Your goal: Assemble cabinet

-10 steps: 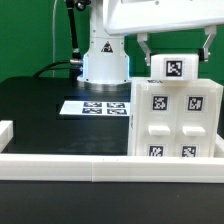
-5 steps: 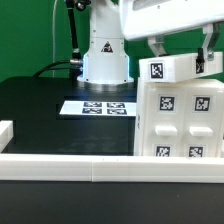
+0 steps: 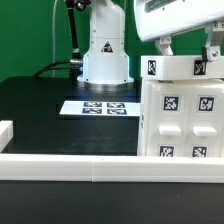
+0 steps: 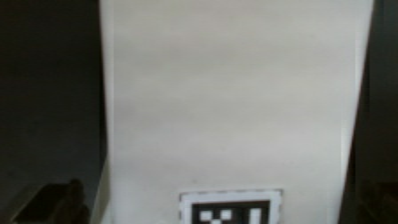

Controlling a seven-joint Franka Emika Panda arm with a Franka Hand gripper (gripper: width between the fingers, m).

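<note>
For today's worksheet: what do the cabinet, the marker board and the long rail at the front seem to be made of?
Cabinet: looks like matte white plastic, with uniform moulded-looking faces and protruding block handles; its black-and-white tags are probably printed stickers.
Marker board: thin, flat, white, perhaps printed card or plastic sheet; the material is unclear.
Rail: same plain white look with soft edges, likely plastic too.

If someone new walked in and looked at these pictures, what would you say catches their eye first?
Most likely the cabinet, a big white block covered in black-and-white tags, standing at the exterior view's right against the long white rail in front. Right above it hangs the hand, its fingers straddling the cabinet's top. Behind, the marker board lies flat on the black table before the arm's white base.
</note>
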